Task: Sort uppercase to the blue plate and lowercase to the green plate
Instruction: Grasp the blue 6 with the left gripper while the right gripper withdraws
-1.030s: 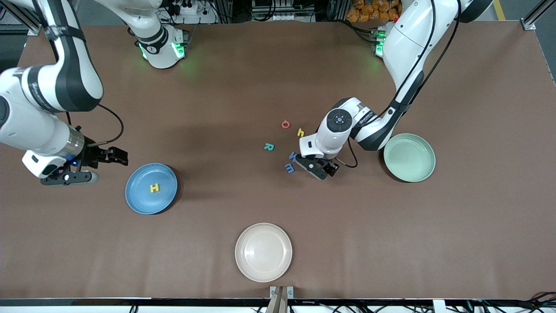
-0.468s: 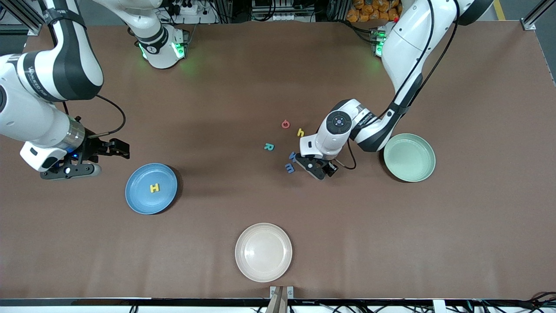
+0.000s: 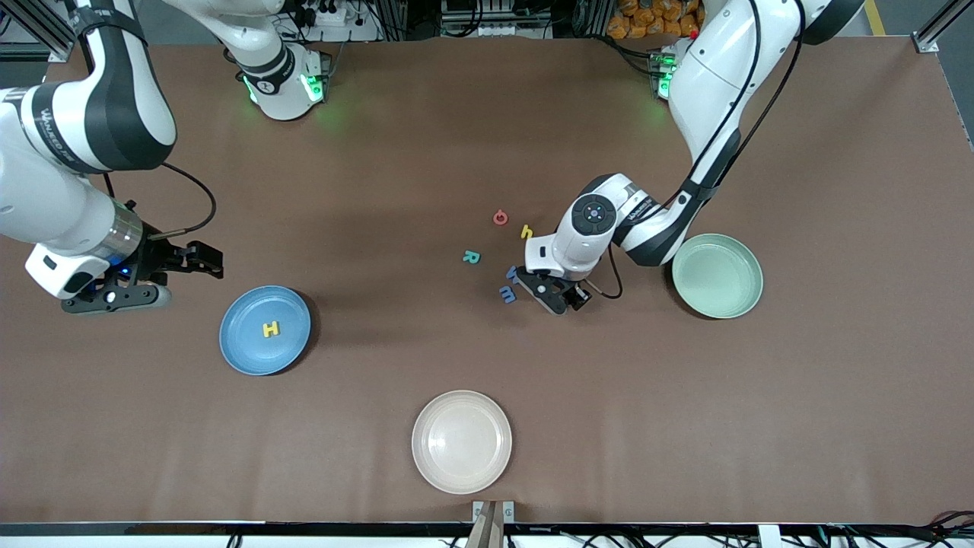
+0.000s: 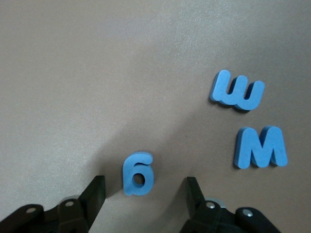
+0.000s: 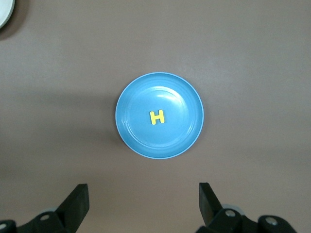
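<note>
Three blue letters fill your left wrist view: the g [image 4: 138,174] lies flat between the left gripper's [image 4: 145,190] spread fingers [image 4: 95,193], untouched by either, with the m [image 4: 237,91] and M [image 4: 260,147] side by side a little way off. The front view hides that g under the left gripper [image 3: 561,295] and shows only the m [image 3: 507,294] and a sliver of the M [image 3: 514,272] beside the wrist. It does give you what the wrist misses: the red Q [image 3: 500,218], the yellow h [image 3: 526,232] and the teal R [image 3: 471,257], loose on the table, farther from the front camera than the blue pair.

The right wrist view looks straight down on the blue plate [image 5: 136,136] with the yellow H [image 5: 157,117] at its middle; the right gripper [image 5: 143,200] shows its fingers wide apart and empty.

In the front view that blue plate [image 3: 243,350] holds only the H [image 3: 271,329]. The green plate [image 3: 716,275], toward the left arm's end, holds nothing, as does the cream plate [image 3: 461,441] nearest the camera.

The right gripper [image 3: 194,262] hangs over bare table beside the blue plate, waiting. The table [image 3: 761,418] is covered in plain brown.
</note>
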Controlling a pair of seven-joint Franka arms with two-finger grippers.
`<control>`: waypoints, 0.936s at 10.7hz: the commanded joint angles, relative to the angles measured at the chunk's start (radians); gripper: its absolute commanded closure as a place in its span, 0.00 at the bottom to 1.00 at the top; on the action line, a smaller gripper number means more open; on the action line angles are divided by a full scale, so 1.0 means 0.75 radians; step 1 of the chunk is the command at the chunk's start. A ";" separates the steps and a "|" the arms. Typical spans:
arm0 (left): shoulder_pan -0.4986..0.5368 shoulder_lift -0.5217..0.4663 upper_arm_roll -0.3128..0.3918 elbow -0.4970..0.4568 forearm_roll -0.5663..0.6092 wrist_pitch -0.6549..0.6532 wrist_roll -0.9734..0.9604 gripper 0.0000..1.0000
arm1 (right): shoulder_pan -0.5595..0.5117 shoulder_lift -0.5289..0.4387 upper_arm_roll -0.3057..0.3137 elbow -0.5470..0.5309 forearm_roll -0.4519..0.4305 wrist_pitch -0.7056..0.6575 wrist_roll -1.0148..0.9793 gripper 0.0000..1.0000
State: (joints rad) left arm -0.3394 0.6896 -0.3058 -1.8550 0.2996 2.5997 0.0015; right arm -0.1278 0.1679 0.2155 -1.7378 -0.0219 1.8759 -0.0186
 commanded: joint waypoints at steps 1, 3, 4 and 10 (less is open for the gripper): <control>-0.001 0.034 0.001 0.041 0.038 0.007 0.022 0.23 | -0.001 -0.013 0.001 0.010 0.017 -0.022 -0.006 0.00; -0.003 0.040 0.001 0.056 0.038 0.007 0.033 0.23 | -0.001 -0.013 0.001 0.010 0.017 -0.022 -0.006 0.00; -0.004 0.044 0.001 0.062 0.038 0.007 0.035 0.23 | -0.001 -0.013 0.001 0.012 0.017 -0.022 -0.004 0.00; -0.016 0.048 0.001 0.058 0.040 0.005 0.035 0.26 | -0.001 -0.011 0.001 0.014 0.017 -0.020 -0.004 0.00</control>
State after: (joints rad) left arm -0.3461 0.7094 -0.3061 -1.8229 0.3018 2.5997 0.0206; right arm -0.1278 0.1678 0.2155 -1.7357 -0.0218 1.8750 -0.0186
